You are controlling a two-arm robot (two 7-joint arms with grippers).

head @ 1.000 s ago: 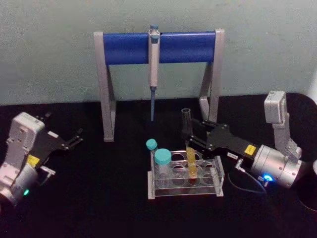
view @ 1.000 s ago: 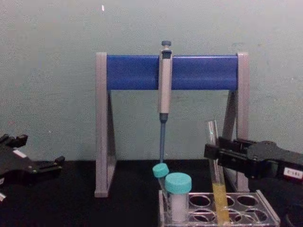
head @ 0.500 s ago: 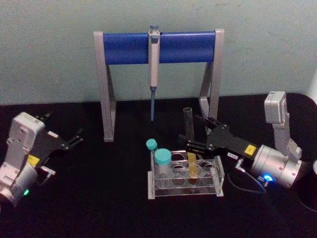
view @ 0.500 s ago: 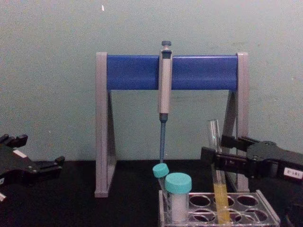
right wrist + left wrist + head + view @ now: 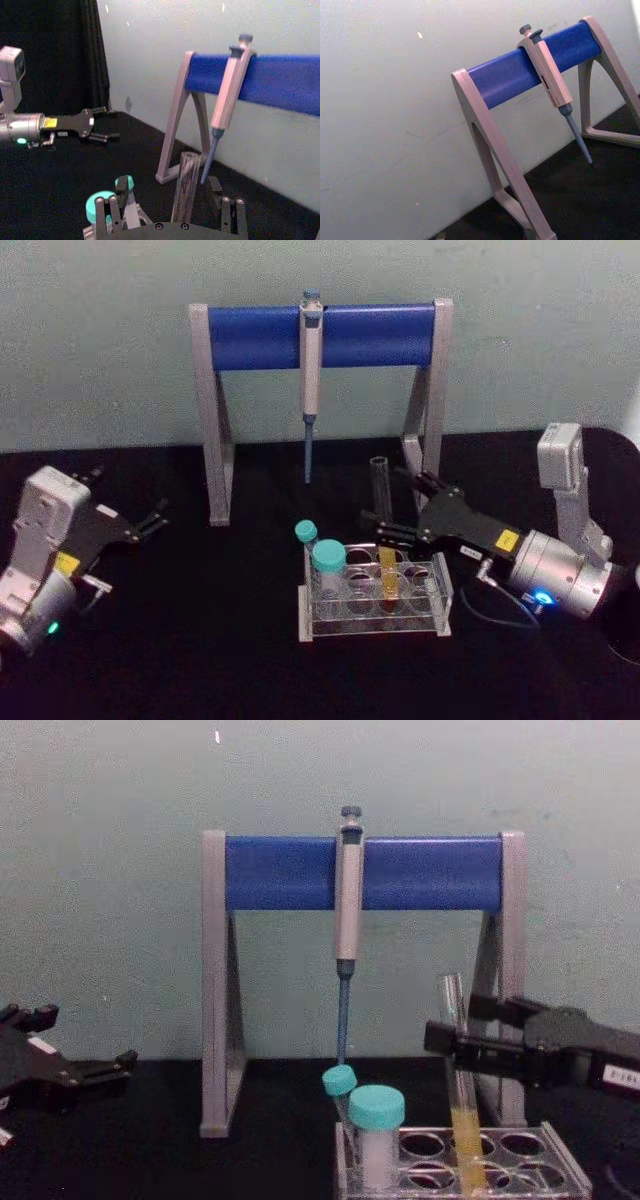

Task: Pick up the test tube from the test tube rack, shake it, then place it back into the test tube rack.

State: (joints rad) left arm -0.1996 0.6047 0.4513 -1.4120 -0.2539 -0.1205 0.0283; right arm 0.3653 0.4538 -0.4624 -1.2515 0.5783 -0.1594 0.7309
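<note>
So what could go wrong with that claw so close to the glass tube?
The right gripper, open, flanks the test tube; a sideways pull-out could knock it. The tube has no cap and towers over the low test tube rack, so a tip might spill its yellow liquid. The left gripper is parked aside.

- The test tube (image 5: pixel 378 488): clear glass, smooth, glossy.
- The test tube rack (image 5: pixel 340 626): transparent plastic, glossy, edges catching the light.
- The teal caps (image 5: pixel 377 1106): smooth plastic, dull sheen.
- The pipette stand (image 5: pixel 214 980): grey uprights, matt; metal or plastic cannot be told.
- Its cross-bar (image 5: pixel 430 872): blue, smooth, satin.
- The pipette (image 5: pixel 348 900): grey plastic body, matt.
- The right gripper (image 5: pixel 388 502) and left gripper (image 5: pixel 128 492): matt black fingers, with silver metal-looking housings behind.
- The table (image 5: pixel 200 640): black, matt, without reflections.
- The wall (image 5: pixel 100 870): pale green, matt.
</note>
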